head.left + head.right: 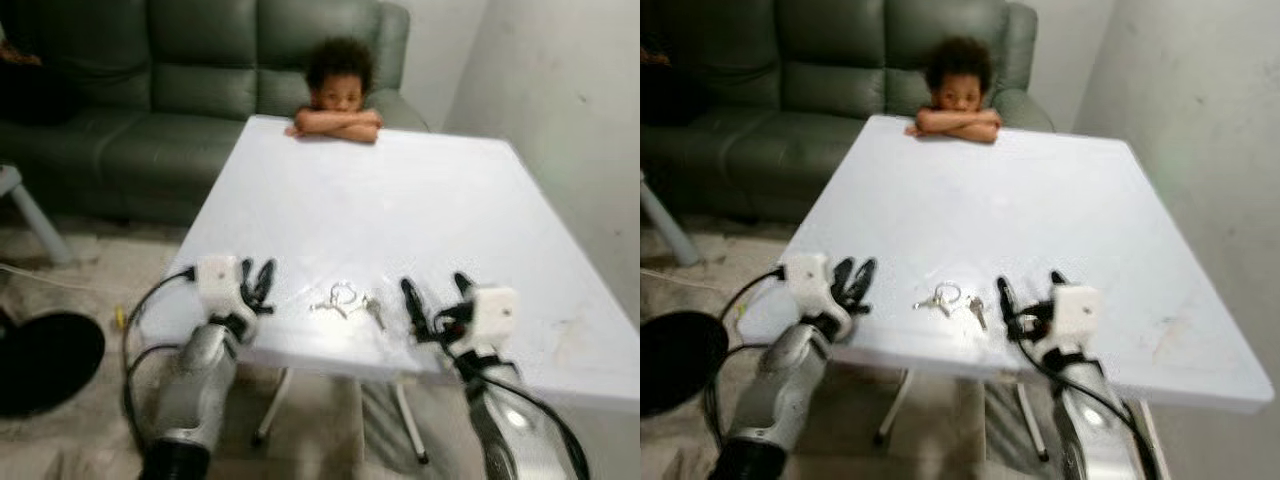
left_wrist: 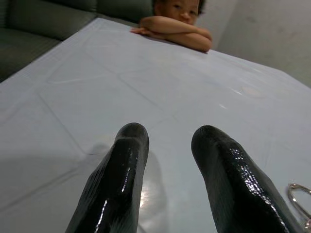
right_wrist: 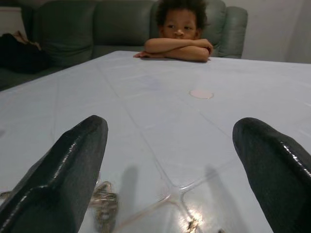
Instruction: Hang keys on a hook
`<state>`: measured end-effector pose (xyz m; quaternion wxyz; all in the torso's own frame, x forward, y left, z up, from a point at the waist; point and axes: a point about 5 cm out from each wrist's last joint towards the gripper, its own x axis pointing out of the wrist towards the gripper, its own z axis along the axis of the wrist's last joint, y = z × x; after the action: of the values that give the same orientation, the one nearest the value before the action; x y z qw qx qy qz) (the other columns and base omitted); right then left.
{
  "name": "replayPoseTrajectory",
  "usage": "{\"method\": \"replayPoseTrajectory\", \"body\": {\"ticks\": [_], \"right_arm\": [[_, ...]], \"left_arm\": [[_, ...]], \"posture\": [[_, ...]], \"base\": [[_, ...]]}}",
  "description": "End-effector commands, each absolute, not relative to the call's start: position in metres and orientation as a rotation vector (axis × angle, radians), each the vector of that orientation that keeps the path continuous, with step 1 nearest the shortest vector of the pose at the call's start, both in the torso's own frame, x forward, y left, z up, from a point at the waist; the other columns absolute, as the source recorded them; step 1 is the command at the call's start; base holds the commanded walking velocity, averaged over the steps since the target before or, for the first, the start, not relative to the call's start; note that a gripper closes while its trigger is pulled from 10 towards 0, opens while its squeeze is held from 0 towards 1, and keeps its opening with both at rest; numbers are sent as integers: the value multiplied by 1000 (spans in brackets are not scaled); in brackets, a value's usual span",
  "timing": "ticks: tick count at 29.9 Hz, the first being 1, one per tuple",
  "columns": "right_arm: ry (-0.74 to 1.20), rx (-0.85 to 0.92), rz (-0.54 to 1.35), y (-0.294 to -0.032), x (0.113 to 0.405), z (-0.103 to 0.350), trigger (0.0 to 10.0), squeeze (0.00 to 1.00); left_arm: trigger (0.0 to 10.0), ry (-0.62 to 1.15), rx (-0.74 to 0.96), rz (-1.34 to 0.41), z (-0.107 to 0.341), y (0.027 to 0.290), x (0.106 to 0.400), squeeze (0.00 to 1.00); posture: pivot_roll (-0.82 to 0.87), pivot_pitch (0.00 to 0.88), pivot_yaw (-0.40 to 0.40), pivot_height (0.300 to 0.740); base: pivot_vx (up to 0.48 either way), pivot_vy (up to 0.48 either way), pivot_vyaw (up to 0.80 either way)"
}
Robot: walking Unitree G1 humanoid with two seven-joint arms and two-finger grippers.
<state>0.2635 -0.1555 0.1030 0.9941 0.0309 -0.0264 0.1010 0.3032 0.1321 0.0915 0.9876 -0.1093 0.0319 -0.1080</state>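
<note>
We see the keys lying on the white bench near its front edge, between our left gripper at 9 o'clock, jaws narrowly parted, and right gripper at 3 o'clock, jaws wide.

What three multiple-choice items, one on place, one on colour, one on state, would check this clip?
1. Where do the keys lie?
A. on the sofa
B. on the table near its front edge, between the two pincers
C. on the floor

2. What colour is the sofa?
A. dark green
B. red
C. white

3. How is the right pincer?
A. shut on the keys
B. open, empty
C. shut, empty

Answers: 1 B, the keys rest on the white table; 2 A, green cushions; 3 B, its fingers stand wide apart beside the keys.
</note>
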Motion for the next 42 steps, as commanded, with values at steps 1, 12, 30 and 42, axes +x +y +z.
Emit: {"method": "replayPoseTrajectory", "body": {"ticks": [1,12,30,42], "right_arm": [[-29,41,171,-164,262,99,10000,0],[107,-117,281,-162,268,81,10000,0],[197,-169,489,-175,262,65,10000,0],[221,-177,506,-195,257,59,0,0]], "left_arm": [[10000,40,-223,-252,97,122,302,0],[10000,43,-221,-336,93,105,292,0],[10000,54,-214,-388,91,96,285,0],[10000,57,-212,-392,91,95,284,0]], "posture": [[75,0,-59,740],[81,0,-58,740],[84,0,-56,740],[83,0,-56,740]], "base": [[0,0,0],[0,0,0],[0,0,0],[0,0,0]]}}
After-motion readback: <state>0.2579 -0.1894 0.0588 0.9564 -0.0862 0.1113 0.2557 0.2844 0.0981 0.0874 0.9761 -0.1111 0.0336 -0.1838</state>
